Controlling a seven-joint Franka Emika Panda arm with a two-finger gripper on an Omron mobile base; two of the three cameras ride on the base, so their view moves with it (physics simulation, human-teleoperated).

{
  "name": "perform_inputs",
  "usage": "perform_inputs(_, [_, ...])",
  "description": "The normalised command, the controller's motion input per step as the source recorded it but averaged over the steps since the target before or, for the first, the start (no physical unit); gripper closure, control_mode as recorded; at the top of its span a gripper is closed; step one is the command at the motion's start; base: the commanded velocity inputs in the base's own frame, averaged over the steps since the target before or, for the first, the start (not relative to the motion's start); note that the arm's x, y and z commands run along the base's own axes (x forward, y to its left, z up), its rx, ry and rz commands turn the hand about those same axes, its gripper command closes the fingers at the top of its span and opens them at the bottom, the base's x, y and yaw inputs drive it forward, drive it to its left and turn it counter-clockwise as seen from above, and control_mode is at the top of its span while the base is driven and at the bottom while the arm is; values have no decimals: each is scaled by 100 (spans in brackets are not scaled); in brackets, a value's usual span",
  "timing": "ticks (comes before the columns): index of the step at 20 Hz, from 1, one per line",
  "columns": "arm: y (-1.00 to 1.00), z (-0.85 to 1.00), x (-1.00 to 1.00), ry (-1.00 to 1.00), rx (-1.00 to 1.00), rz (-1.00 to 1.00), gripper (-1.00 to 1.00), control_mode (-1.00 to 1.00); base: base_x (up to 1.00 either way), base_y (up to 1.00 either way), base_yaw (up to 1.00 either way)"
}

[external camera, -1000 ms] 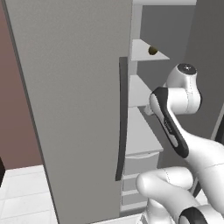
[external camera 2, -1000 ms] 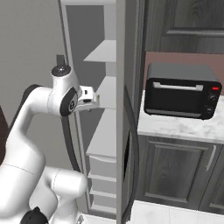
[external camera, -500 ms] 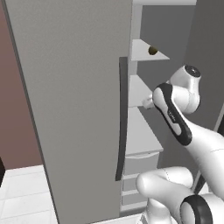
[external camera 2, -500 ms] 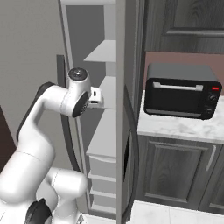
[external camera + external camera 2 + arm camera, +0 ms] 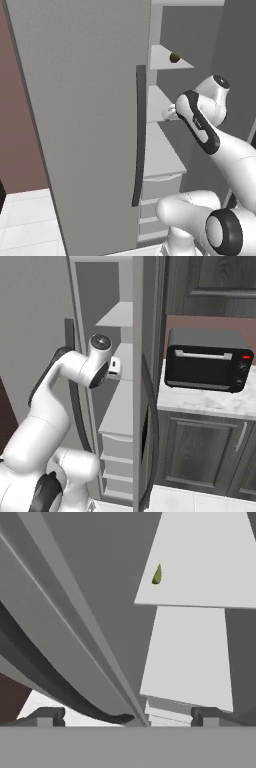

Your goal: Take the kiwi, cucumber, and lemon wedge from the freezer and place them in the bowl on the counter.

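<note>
The freezer [image 5: 90, 125] stands with its grey door swung open and its dark handle [image 5: 140, 135] facing me. On an upper shelf inside lies the small brown kiwi [image 5: 174, 57]. My gripper [image 5: 116, 367] reaches in at mid-shelf height, below the kiwi's shelf. In the hand view the gripper [image 5: 128, 714] is open, fingertips [image 5: 50, 714] wide apart and nothing between them. A small yellow-green wedge, the lemon wedge [image 5: 157, 574] by its shape, rests on a pale shelf ahead. The cucumber and the bowl are out of view. The marble counter [image 5: 200, 401] lies right of the freezer.
A black toaster oven [image 5: 207, 358] sits on the counter under dark wood-grain cabinets [image 5: 210, 276]. Pale drawers [image 5: 162, 187] fill the freezer's lower part. The door edge [image 5: 137, 381] stands close to the left of my hand.
The arm has swung further in toward the freezer shelves, carrying the hand a little deeper. The gripper stays open.
</note>
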Motion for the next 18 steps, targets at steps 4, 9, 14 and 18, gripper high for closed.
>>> perform_inputs(4, [0, -15, 37, -3, 16, 0, -100, -100, 0, 0, 0])
perform_inputs(9, [1, -16, 39, 0, 6, -1, -100, -100, 0, 0, 0])
perform_inputs(14, [0, -1, 37, 0, 3, 0, -100, -100, 0, 0, 0])
perform_inputs(18, [0, 0, 42, 0, 0, 0, -100, -100, 0, 0, 0])
